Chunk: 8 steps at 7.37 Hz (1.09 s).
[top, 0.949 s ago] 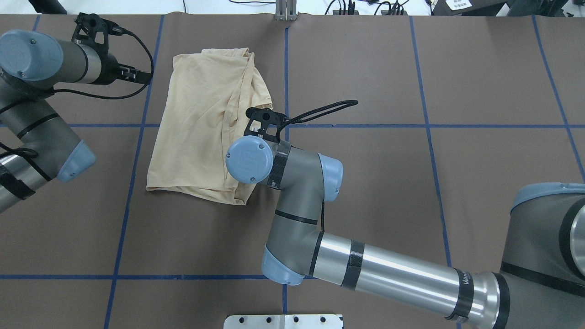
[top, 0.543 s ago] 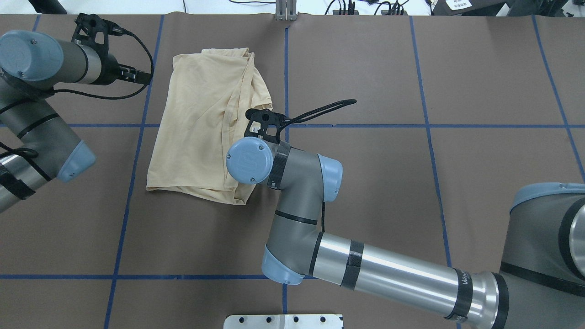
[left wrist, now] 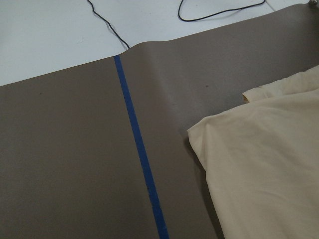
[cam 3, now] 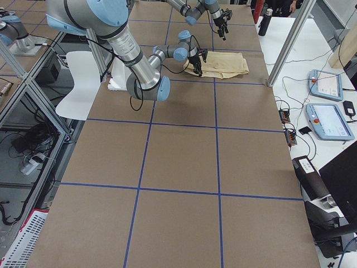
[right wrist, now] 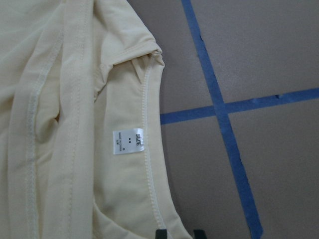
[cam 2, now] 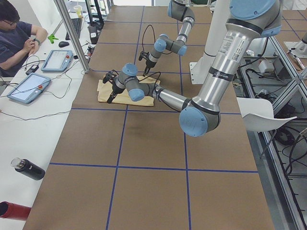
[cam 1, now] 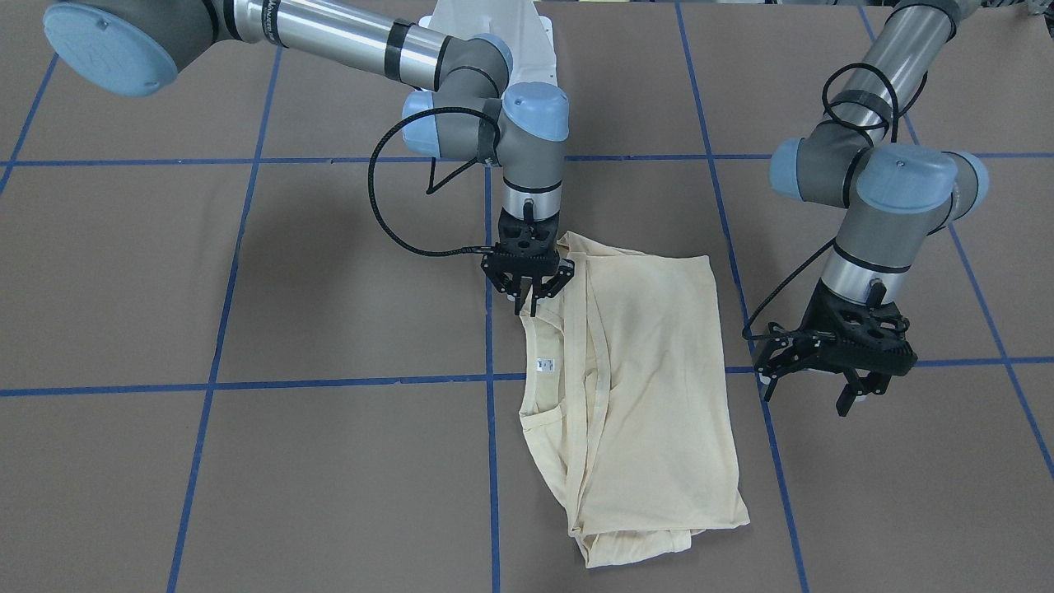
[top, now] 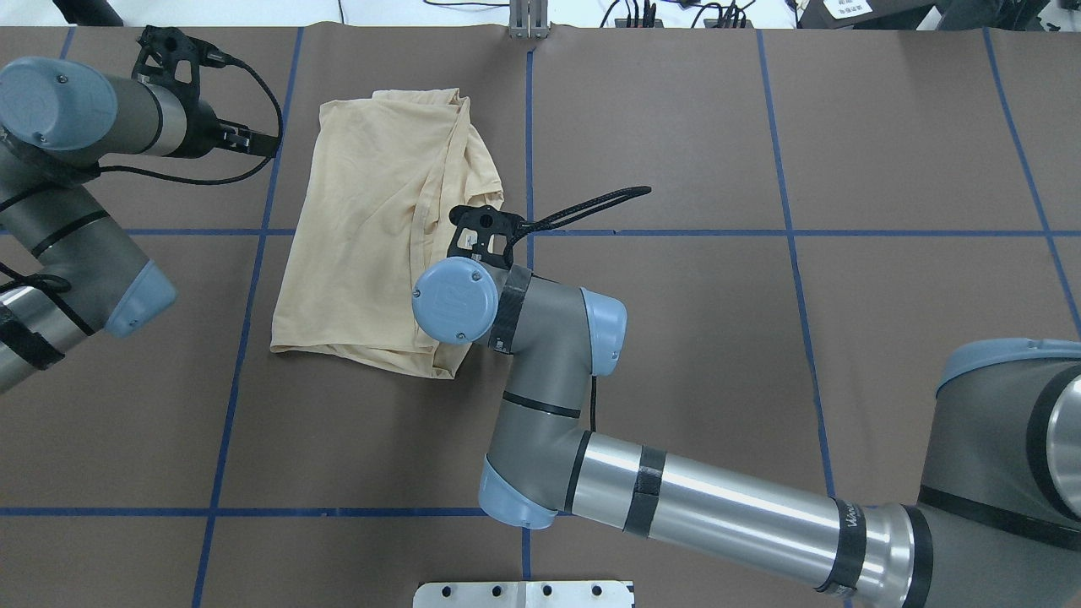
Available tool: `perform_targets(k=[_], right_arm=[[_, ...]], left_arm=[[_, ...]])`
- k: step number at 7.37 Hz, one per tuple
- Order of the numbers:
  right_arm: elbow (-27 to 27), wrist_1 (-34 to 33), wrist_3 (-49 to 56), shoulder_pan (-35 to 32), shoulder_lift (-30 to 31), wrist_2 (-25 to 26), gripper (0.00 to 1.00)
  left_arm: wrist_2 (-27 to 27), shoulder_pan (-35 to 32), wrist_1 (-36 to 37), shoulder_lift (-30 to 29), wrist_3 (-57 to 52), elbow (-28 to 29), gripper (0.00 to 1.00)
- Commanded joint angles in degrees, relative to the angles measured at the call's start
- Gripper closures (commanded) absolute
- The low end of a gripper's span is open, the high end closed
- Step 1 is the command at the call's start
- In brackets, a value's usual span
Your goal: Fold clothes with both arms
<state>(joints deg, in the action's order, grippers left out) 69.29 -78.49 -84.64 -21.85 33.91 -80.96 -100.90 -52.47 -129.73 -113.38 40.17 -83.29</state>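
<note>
RIGHT: black two-finger right gripper [cam 1: 527,310], jaws slightly apart, gripping nothing, tips at the ribbed neckline near the small white tag [right wrist: 128,141] | LEFT: black two-finger left gripper [cam 1: 805,399], jaws spread wide, empty, over bare cover beside the shirt | ITEM: pale cream-yellow thin shirt [cam 1: 659,371], folded, lying on the brown table cover [cam 1: 247,272] | AROUND: blue tape grid lines [cam 1: 247,384] run under the shirt

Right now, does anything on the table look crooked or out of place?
The shirt is folded unevenly: at its bottom end in the front-facing view, an under layer sticks out past the top one, bunched. Nothing looks torn or spilled.
</note>
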Motion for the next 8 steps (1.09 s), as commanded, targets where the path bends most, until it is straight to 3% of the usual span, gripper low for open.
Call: perform_targets(k=[1, 3, 6, 8], right_arm=[[-1.18, 0.00, 0.08, 0.23, -0.86, 0.01, 0.71], [-0.83, -0.96, 0.26, 0.23, -0.77, -0.08, 0.98], [1.27, -2.37, 0.26, 0.14, 0.27, -0.34, 1.00], [12.12, -2.90, 2.27, 0.05, 8.93, -0.69, 1.00]], left_arm=[[0.00, 0.09, 0.00, 0.00, 0.00, -0.03, 0.00], [0.00, 0.00, 0.00, 0.00, 0.00, -0.03, 0.00], [-0.09, 0.00, 0.00, 0.00, 0.09, -0.29, 0.00], [0.00, 0.35, -0.17, -0.09, 2.88, -0.64, 0.00]])
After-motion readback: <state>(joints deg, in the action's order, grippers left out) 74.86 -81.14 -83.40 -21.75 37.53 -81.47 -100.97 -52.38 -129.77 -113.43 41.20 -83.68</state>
